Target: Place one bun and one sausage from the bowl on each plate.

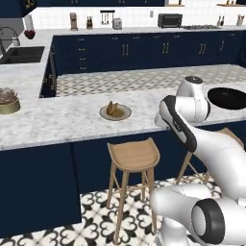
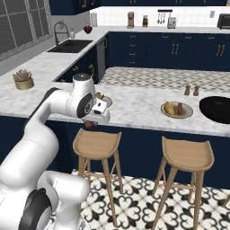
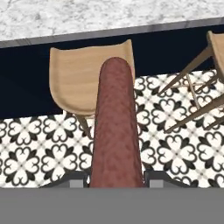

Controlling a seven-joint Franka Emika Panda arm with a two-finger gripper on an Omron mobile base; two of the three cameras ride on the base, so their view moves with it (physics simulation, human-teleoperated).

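Above the stool (image 3: 89,74), end effector (image 3: 114,181) grips sausage (image 3: 114,131), pointing down.

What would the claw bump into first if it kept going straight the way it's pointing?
Probably the wooden stool. The claw grips a sausage that points down past the counter edge at the stool's seat, with patterned floor below. Depth is hard to judge, so it might just miss.

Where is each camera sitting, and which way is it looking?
Left base view: behind the arm's left, facing the marble counter; arm lower right.
Right base view: behind its right, same counter; arm lower left.
Hand view: on the hand, looking down at the wooden stool; end effector gripping the reddish-brown sausage.
Both base views share the grey plate holding a bun.
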